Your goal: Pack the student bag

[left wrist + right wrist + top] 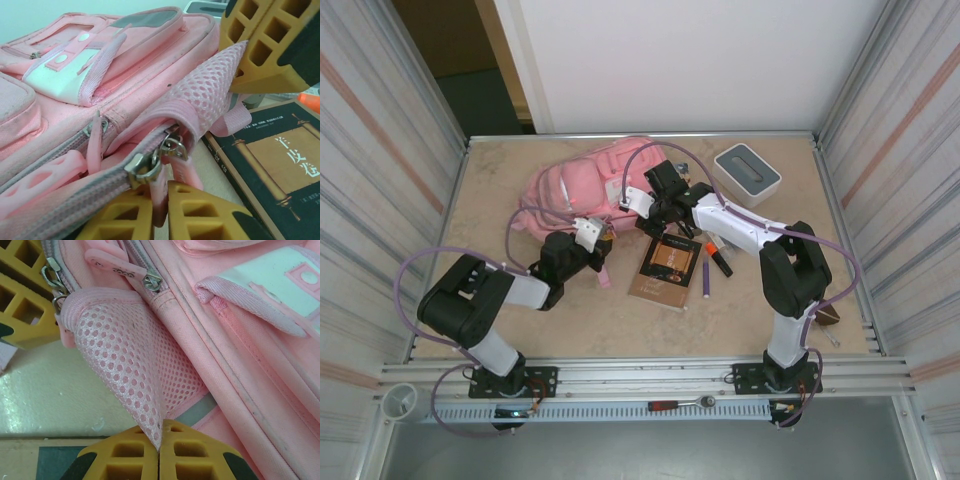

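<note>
Appearing soft and limp, the student bag [565,185] is pinched at mesh pocket [130,365] by right jaws, at zip pull [159,200] by left jaws.

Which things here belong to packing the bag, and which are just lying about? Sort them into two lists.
For the job:
- pink backpack, its zip pull in the left gripper, its mesh pocket in the right gripper
- book, purple pen, orange marker, likely to be packed

Lying about, probably:
- white-and-grey box
- hand tool on the front rail
</note>
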